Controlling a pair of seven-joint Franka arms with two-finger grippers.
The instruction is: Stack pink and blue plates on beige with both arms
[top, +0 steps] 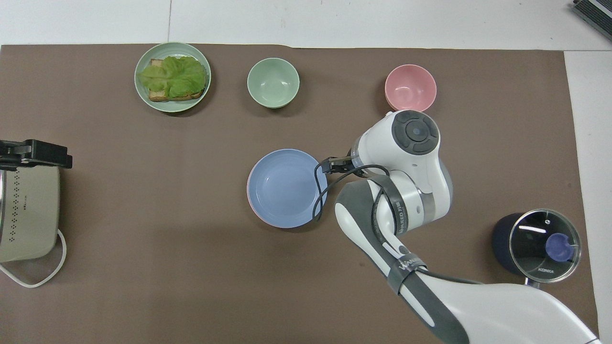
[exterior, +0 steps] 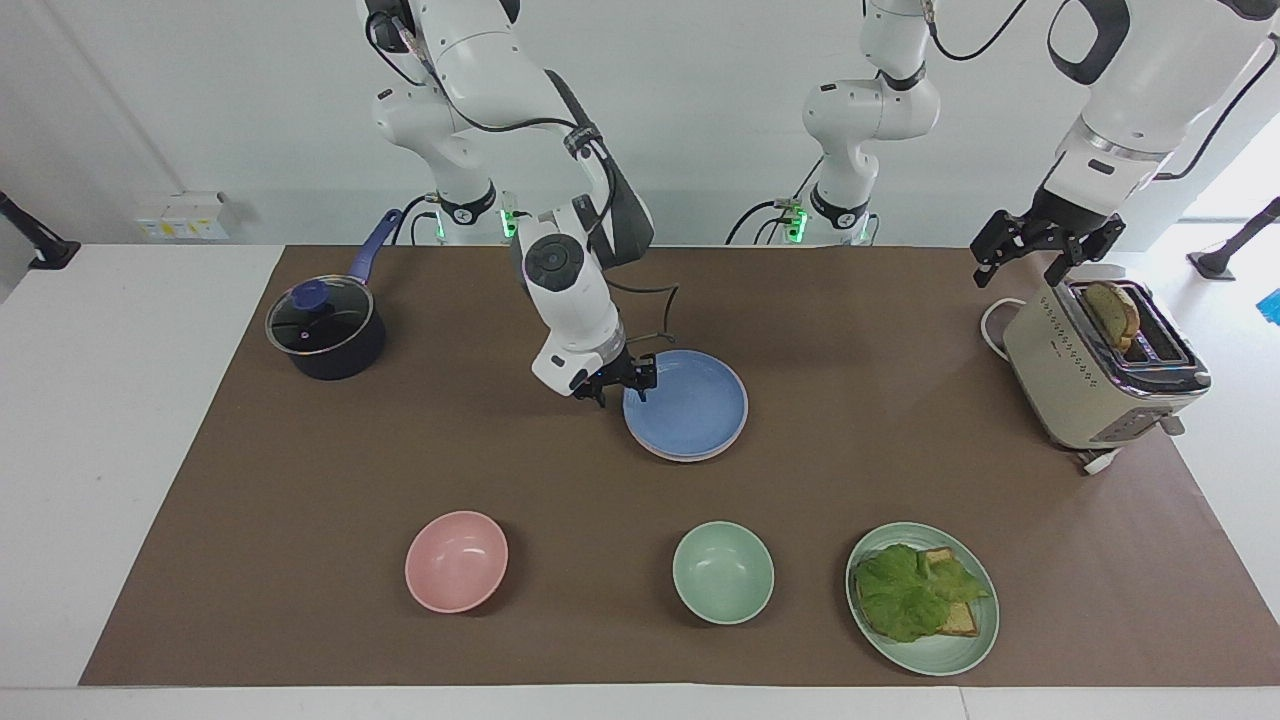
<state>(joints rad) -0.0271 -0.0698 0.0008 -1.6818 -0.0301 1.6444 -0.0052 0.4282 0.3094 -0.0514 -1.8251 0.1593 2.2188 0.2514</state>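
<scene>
The blue plate [exterior: 686, 404] [top: 286, 187] lies flat on top of a stack in the middle of the brown mat. Under it only a thin rim of the pink plate [exterior: 690, 457] [top: 249, 199] shows. The beige plate is hidden. My right gripper [exterior: 617, 385] [top: 331, 166] hangs open just off the blue plate's rim, toward the right arm's end, with nothing in it. My left gripper [exterior: 1040, 250] [top: 28, 154] waits open in the air over the toaster.
A cream toaster [exterior: 1095, 365] with toast stands at the left arm's end, a lidded dark pot [exterior: 325, 330] at the right arm's end. Farthest from the robots sit a pink bowl [exterior: 456, 560], a green bowl [exterior: 722, 572] and a green plate [exterior: 965, 650] with lettuce toast.
</scene>
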